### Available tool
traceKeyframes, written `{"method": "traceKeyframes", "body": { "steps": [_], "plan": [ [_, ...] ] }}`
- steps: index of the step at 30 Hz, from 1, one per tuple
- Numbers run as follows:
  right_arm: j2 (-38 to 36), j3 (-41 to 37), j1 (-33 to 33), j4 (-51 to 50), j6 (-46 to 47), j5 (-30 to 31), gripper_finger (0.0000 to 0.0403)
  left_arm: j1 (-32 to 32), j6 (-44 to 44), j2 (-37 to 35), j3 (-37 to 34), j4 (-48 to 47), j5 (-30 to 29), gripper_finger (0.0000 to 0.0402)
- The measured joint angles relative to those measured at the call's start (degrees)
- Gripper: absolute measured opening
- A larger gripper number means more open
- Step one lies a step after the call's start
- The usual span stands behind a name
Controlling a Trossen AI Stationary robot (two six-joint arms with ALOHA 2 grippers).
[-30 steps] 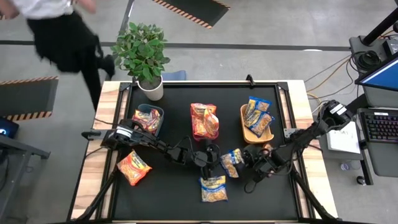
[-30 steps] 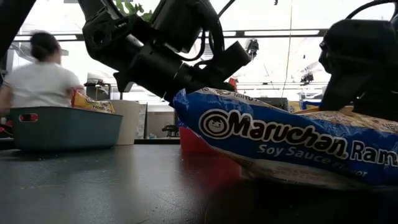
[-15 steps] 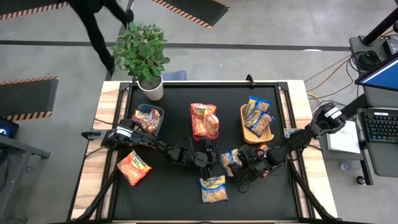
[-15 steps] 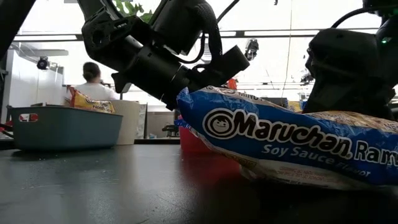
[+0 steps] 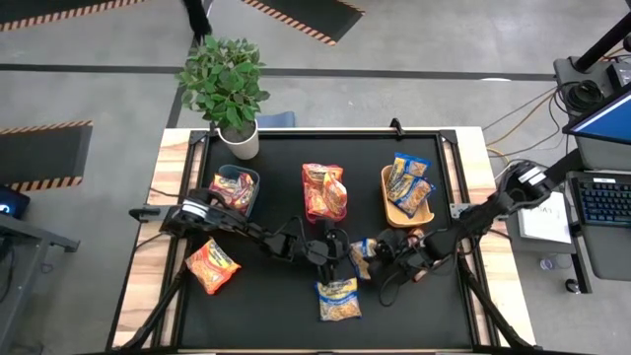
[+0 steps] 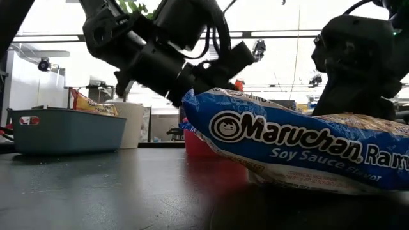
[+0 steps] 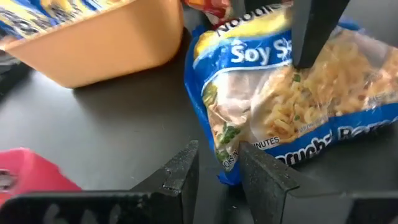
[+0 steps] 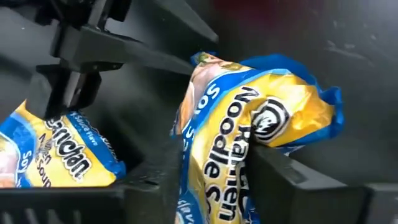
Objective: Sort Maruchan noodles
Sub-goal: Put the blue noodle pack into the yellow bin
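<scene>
You're clamping only the right claw on the blue packet [image 5: 366, 252] mid-desk, the left claw open at its corner, the right one just now closing, so a handover seems underway.

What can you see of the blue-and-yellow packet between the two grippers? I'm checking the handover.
The blue-and-yellow packet is crinkly plastic, its clear window showing noodles, printed "Soy Sauce" and "Ramen Noodle". It sits mid-table, in front of the tan bin, crumpled and tilted. The left gripper has one corner between its open fingers; the right gripper clamps the opposite end, so only the right one holds it. A second blue packet lies apart, nearer the table's front.
</scene>
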Motion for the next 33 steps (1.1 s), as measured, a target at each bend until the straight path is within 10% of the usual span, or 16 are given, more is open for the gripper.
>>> {"method": "traceKeyframes", "body": {
  "steps": [11,27,33],
  "plan": [
    [-4.84,0.02,0.0,-0.56,-7.1,0.44,0.0061,-2.63,2.55,-6.13,0.0,-3.44,-3.81,0.0095],
    [-19.01,0.03,-0.32,-2.41,-19.07,7.05,0.0051,-8.63,6.67,-20.95,-3.95,-8.82,-5.04,0.0095],
    [-25.43,3.67,-3.98,-20.17,-20.42,11.22,0.0051,-10.79,6.74,-26.05,-5.87,-9.62,-5.02,0.0095]
  ]
}}
